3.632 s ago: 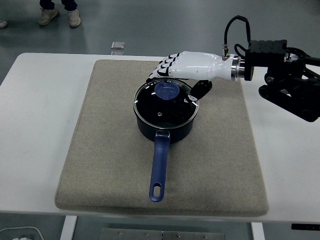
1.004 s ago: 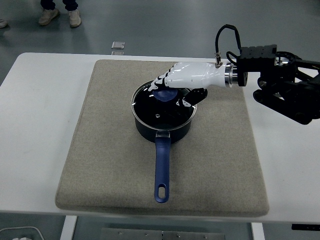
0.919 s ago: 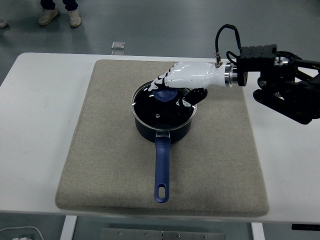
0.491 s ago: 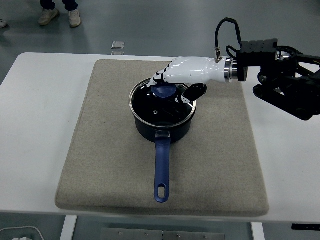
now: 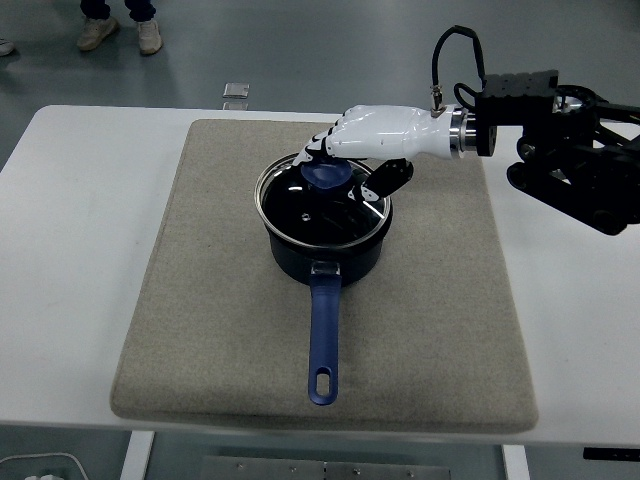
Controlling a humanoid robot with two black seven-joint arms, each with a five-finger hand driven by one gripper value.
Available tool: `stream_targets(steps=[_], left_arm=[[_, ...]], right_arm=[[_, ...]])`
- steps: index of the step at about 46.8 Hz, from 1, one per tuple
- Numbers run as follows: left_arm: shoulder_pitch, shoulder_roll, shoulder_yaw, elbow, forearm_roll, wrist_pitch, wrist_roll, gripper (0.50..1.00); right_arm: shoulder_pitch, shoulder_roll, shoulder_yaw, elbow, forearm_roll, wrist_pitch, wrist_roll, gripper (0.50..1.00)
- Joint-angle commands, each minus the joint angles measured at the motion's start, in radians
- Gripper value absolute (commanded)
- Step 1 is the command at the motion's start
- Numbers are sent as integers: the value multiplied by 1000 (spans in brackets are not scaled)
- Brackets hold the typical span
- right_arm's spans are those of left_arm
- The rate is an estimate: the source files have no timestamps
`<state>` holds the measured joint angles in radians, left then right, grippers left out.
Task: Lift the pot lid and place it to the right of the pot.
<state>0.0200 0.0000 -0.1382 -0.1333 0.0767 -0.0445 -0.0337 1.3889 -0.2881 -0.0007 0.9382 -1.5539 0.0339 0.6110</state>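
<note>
— Glass lid [image 5: 322, 203] with a blue knob [image 5: 326, 174], and the right hand [image 5: 372, 134] has its white fingers [image 5: 322, 146] curled round that knob. Is it actually off the pot yet?

— Barely. I'd say the far edge of the lid is tipped up while the near edge sits on the rim of the dark blue saucepan [image 5: 327, 252]. The saucepan is in the middle of the grey felt mat [image 5: 440, 300], its blue handle [image 5: 322, 335] pointing at the table's near edge.

— What worries you?

— The grip looks like fingertips on a small round knob. If the lid swings while it is tilted, it could slip out and clatter back, or the low edge could catch the rim and drag the whole saucepan sideways. The bare mat to the right of the saucepan is where it should go — plenty of room, I think.

— Anything different from a second ago?

— Yes. The hand has risen and pulled back a little toward the far side, and the lid has come up with it. A few seconds ago the palm lay flatter over the lid and the saucepan's handle pointed slightly more to the left.

— And the left arm?

— Not in sight. Only someone's shoes [image 5: 120, 33] on the floor beyond the white table [image 5: 70, 250].
</note>
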Motion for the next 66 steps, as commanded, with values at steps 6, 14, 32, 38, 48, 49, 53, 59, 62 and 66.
stream_targets(steps=[6,14,32,38,48,49,53,59,62,66], left_arm=[[0,0,0,0,0,0,0,1000],[0,0,0,1,0,0,0,1000],[0,0,0,0,0,0,0,1000],[0,0,0,0,0,0,0,1000],[0,0,0,0,0,0,0,1000],[0,0,0,0,0,0,0,1000],[0,0,0,0,0,0,0,1000],[0,0,0,0,0,0,0,1000],[0,0,0,0,0,0,0,1000],[0,0,0,0,0,-1,0,1000]], right_arm=[[13,0,5,-41,0,0,0,500],[24,0,5,-79,26,0,0,500],[44,-2,4,-252,29,21,0,500],[44,-3,-1,-298,38,26,0,500],[38,-17,-5,-355,41,40,0,500],[36,-19,-5,-357,41,40,0,500],[32,-25,-8,-364,37,41,0,500],[32,-34,-54,-380,38,41,0,500],[32,-36,-70,-380,38,41,0,500],[30,-42,-74,-378,37,43,0,500]])
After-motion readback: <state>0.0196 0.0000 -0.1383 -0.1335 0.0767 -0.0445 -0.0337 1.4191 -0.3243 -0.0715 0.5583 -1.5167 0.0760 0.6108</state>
